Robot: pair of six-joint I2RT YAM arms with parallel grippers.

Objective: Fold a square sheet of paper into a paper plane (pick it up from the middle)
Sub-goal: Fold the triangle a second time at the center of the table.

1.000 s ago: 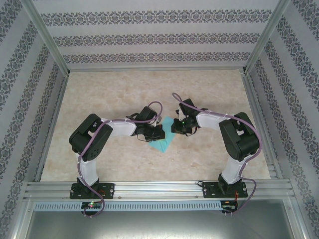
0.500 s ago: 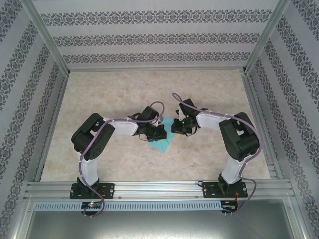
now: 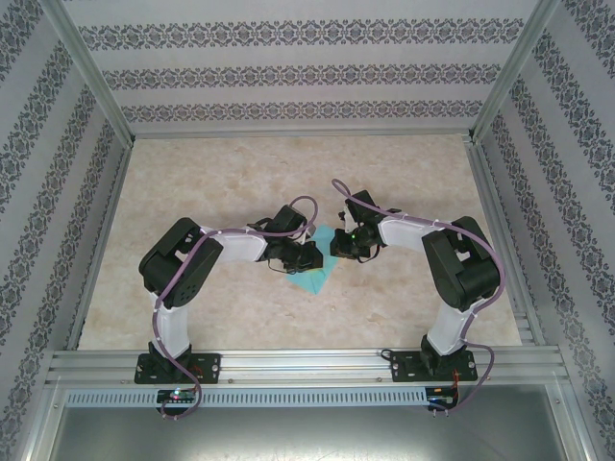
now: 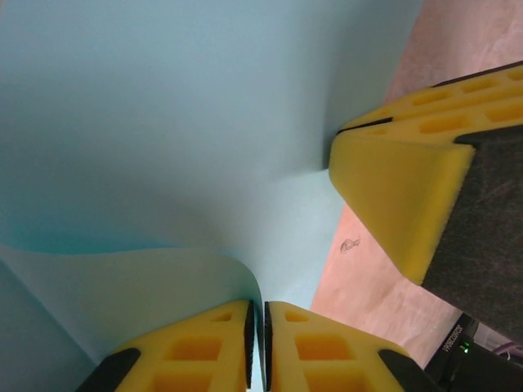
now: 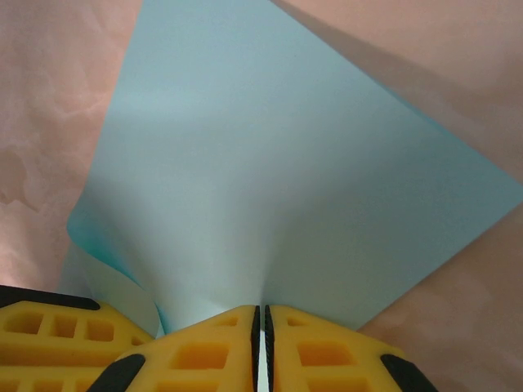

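Light-cyan square sheet of paper is pinched by both the left pincer and right pincer.

Square sheet of paper: plain light cyan. Fingers: yellow, black backing. Table: beige, marbled. Walls: white, grey ornamental bands. Arms: black, white.
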